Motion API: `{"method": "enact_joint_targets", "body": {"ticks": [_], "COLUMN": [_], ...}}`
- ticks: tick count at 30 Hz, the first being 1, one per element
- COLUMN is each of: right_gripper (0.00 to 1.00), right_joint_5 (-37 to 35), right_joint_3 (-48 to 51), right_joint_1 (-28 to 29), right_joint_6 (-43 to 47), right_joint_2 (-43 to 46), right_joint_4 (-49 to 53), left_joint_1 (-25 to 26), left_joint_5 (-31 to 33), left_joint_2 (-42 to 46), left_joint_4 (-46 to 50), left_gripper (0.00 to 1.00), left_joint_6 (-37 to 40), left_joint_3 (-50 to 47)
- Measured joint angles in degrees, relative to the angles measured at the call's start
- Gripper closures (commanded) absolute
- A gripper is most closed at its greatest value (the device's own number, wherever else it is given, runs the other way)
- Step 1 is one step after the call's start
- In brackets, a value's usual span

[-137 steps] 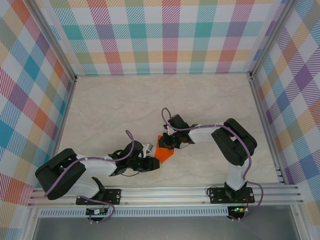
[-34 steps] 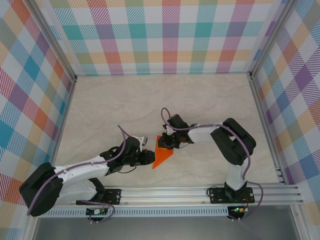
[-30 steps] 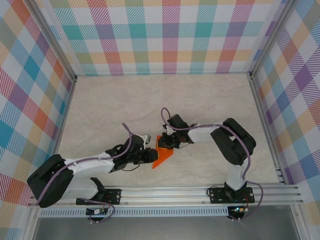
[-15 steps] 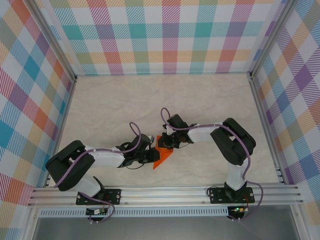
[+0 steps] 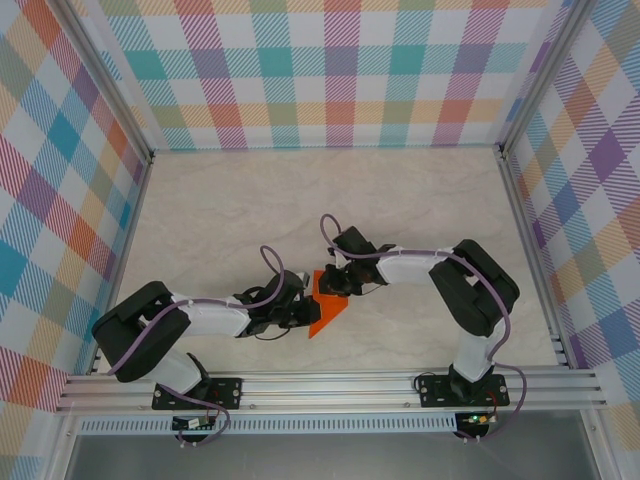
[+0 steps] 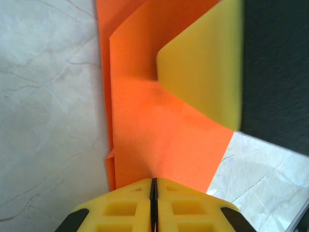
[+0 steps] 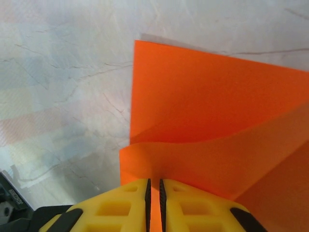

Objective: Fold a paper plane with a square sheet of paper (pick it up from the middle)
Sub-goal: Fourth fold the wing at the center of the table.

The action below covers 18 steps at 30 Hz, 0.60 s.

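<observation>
Near the front middle of the desk (image 5: 230,210) lay your sheet of paper (image 5: 328,312), orange and already partly folded, its layers overlapping into a pointed shape. Your left pincer (image 6: 153,182) was clenched on one edge, pads pressed together with the paper caught between them. Your right pincer (image 7: 153,183) was slightly open over a raised fold on the opposite side.

With both pincers closed on it, you could have torn the sheet or skewed the crease if your two arms had pulled apart or moved at different heights, because thin paper pinned at two points has little slack. A weak pinch could also have let a layer slide out.

Checked walls (image 5: 330,80) and a metal rail (image 5: 330,385) stood well apart from the sheet. What stood in your way was each pincer crowding the other over it.
</observation>
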<state>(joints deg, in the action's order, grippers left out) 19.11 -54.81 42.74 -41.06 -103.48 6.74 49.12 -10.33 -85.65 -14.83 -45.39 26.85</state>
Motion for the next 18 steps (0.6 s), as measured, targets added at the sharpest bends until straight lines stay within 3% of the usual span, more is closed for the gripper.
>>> {"method": "enact_joint_targets", "body": {"ticks": [8,18], "right_gripper": [1.0,1.0], "right_joint_5": [4.2,6.3], "right_joint_3": [4.8,5.8], "right_joint_1": [0.5,1.0], "right_joint_6": [-1.0,-2.2], "right_joint_2": [2.7,-0.6], "right_joint_4": [-4.3,-7.9], "left_joint_1": [0.2,0.2], "left_joint_5": [0.2,0.2], "left_joint_2": [-0.2,-0.5], "left_joint_4": [-0.2,-0.1], "left_gripper": [0.9,0.91], "left_joint_6": [0.1,0.3], "left_joint_3": [0.0,0.3]}}
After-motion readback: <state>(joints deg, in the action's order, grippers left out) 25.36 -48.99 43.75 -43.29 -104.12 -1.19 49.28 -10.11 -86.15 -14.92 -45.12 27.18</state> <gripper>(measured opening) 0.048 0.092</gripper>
